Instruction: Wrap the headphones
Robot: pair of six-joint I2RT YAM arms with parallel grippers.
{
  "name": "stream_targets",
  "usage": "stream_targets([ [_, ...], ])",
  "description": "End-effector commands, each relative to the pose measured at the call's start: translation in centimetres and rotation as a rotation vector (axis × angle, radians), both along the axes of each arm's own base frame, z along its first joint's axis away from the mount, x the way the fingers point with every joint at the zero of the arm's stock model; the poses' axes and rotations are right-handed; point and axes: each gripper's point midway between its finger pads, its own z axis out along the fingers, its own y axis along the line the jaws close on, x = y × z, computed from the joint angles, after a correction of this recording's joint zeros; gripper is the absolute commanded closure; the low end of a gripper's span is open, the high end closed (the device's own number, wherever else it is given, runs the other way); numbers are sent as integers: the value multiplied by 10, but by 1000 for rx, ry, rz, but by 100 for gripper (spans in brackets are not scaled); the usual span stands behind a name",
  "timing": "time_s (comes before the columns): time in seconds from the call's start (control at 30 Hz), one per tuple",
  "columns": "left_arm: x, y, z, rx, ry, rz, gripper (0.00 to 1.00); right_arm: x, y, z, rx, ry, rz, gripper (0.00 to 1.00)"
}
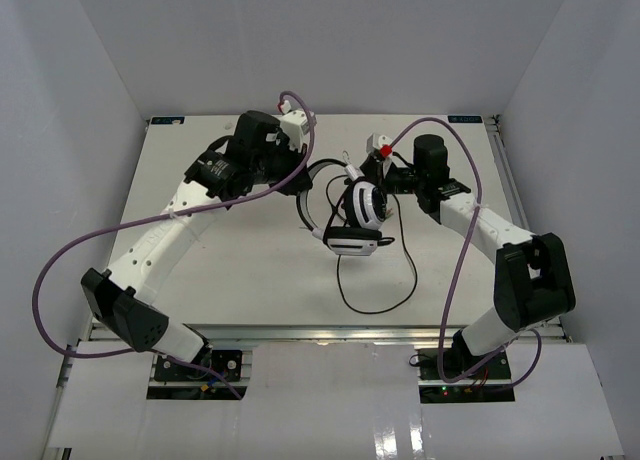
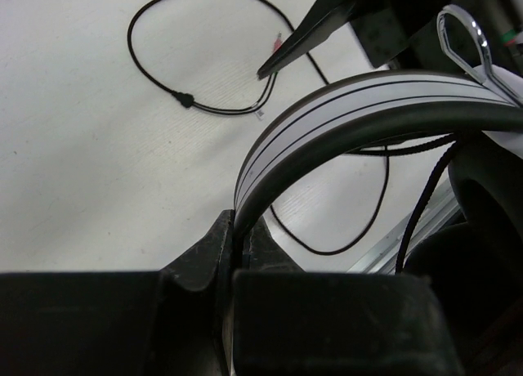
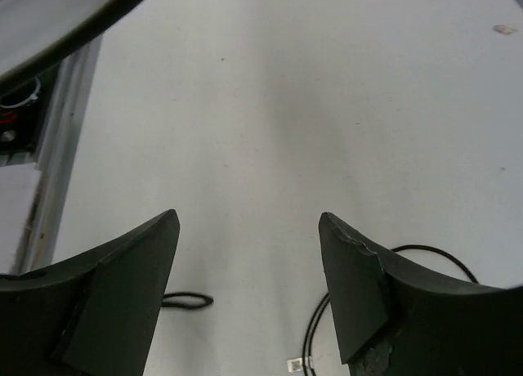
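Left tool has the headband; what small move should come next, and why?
Probably lower the right tool onto the cord and close. The left tool is shut on the headband, the right tool hangs open over the table, and the cord lies loose, unwound.

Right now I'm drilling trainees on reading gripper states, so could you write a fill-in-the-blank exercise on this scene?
1. The left gripper is shut on the headphones at the ____.
2. The right gripper is ____, with nothing between its fingers.
3. The cord lies loose on the ____, not yet wrapped.

Missing words: headband; open; table.
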Motion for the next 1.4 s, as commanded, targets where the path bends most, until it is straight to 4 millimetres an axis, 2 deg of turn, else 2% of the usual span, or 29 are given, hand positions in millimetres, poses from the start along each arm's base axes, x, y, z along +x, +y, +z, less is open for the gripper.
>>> stream_targets([
  [0.0, -9, -8, 82, -201, -109, 15, 100, -24, 10, 17, 133, 95, 134, 24],
  [0.1, -2, -6, 107, -244, -145, 62, 100, -40, 8, 6, 158, 186, 169, 24],
  [0.27, 11, -4, 136, -288, -189, 133, 100, -56, 8, -1, 177, 198, 178, 25],
  [0.5, 20, -8, 155, -353, -201, 175, 100, -68, 7, -9, 164, 180, 180, 26],
  [0.7, 26, -6, 171, -400, -228, 215, 100, -105, 15, -7, 172, 195, 286, 27],
  [0.8, 29, -5, 175, -410, -233, 225, 100, -105, 19, -13, 149, 200, 246, 28],
  [0.83, 30, -5, 176, -411, -232, 226, 100, -101, 19, -15, 137, 186, 213, 28],
  [0.97, 29, -4, 175, -410, -230, 230, 100, -50, 11, -28, 58, 134, -113, 29],
  [1.03, 27, -2, 175, -412, -231, 232, 100, -22, -4, -33, 17, 108, -309, 29],
  [1.1, 26, -1, 173, -409, -228, 229, 100, 12, -29, -37, -23, 101, -565, 29],
  [1.2, 23, 0, 175, -412, -236, 225, 100, 24, -43, -30, -12, 105, -641, 29],
  [1.3, 21, 2, 176, -410, -245, 225, 100, 22, -47, -24, -7, 78, -610, 25],
  [1.37, 20, 3, 176, -407, -248, 224, 100, 14, -47, -21, -10, 40, -530, 22],
])
